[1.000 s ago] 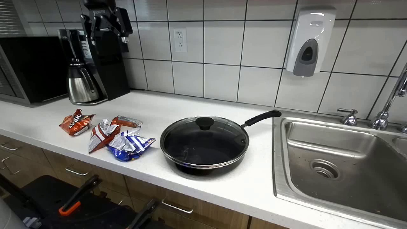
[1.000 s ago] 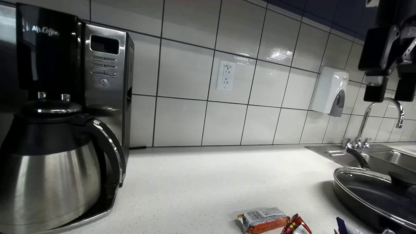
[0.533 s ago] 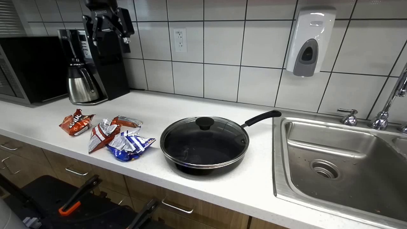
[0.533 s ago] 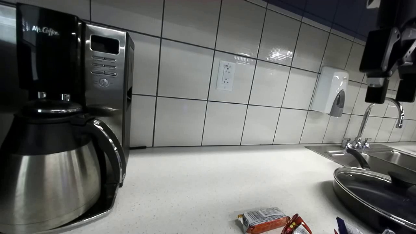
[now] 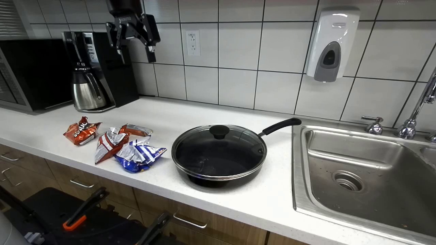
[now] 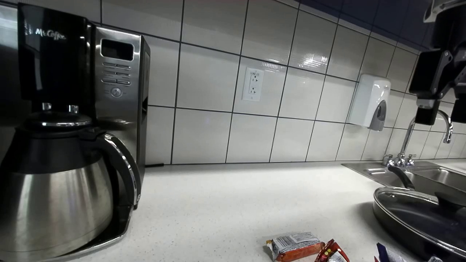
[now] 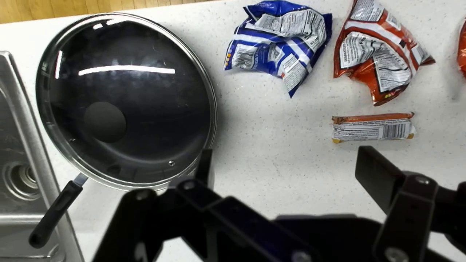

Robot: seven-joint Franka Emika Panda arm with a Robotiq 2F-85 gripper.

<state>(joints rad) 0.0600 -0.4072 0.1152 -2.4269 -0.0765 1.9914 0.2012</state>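
Sink: the stainless-steel sink (image 7: 32, 134) lies at the far left of the wrist view, set into the pale, speckled table (image 7: 276, 131).
Pan handle: the black pan handle (image 7: 56, 214) slants toward the bottom left of that view, its end over the sink's rim, pointing away from the snacks.
Frying pan: the glass-lidded frying pan (image 7: 153, 105) stands flat on the table between sink and snacks, up and to the left from the tool in the wrist view; its round lid knob (image 7: 105, 122) is well left of the jaws.
Blue bag: the crumpled blue snack bag (image 7: 280, 43) lies right of the pan, straight up that view from the gap between the jaws.
Tool: the single arm's tool (image 7: 287, 163) is released, jaws spread wide with nothing between them; both exterior views show it well above the table, touching nothing.
Snack bar: the wrapped snack bar (image 7: 375, 127) lies just past the right-hand jaw in the wrist view; its long axis runs nearly parallel to the line between the jaws, so they part along its length, not across it.
Red bag: the red snack bag (image 7: 382, 51) lies beyond the bar, just beside the blue one.
Orange bag: the orange snack bag (image 5: 81, 132) lies apart from the other snacks in an exterior view.
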